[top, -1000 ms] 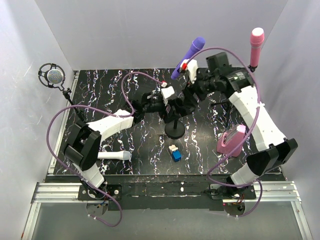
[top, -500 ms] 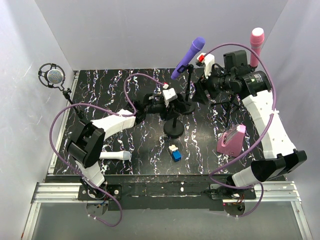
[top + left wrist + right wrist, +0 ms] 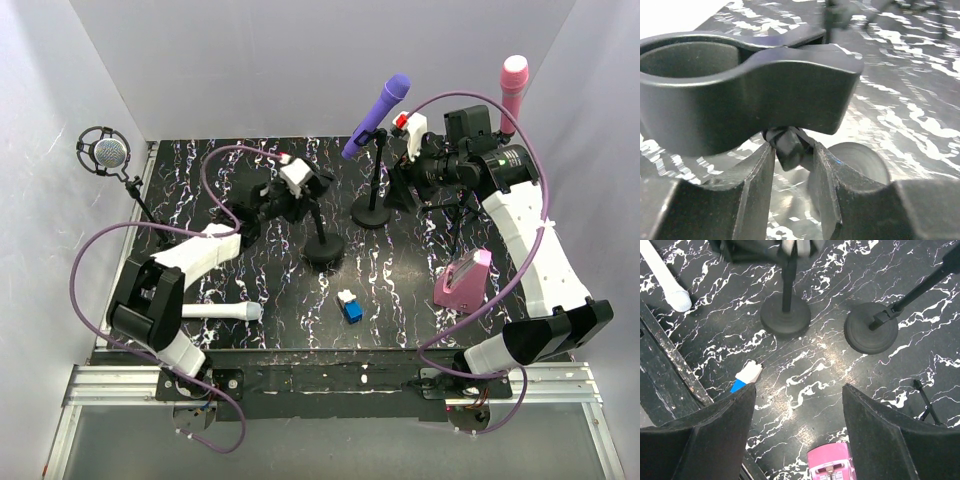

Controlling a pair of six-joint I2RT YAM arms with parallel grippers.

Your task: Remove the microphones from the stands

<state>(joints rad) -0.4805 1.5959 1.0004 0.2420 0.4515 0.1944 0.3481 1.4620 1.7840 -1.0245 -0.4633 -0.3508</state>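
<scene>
A black stand (image 3: 323, 247) with an empty clip (image 3: 740, 90) stands mid-table. My left gripper (image 3: 303, 190) (image 3: 792, 150) is shut on that stand's swivel joint just under the clip. A purple microphone (image 3: 378, 115) sits tilted in a second stand (image 3: 372, 212) behind it. My right gripper (image 3: 411, 137) (image 3: 797, 435) hovers open and empty just right of the purple microphone. A white microphone (image 3: 225, 311) (image 3: 667, 282) lies flat near the front left. In the right wrist view both stand bases (image 3: 785, 320) (image 3: 871, 331) show below.
A pink microphone (image 3: 511, 92) stands upright on a tripod at the back right. A silver microphone in a shock mount (image 3: 105, 153) is at the back left. A blue-and-white block (image 3: 349, 306) and a pink box (image 3: 462, 280) lie near the front. White walls enclose the table.
My left gripper has closed on the empty stand and dragged it to the left. My right arm has moved slightly to the right, away from that stand.
</scene>
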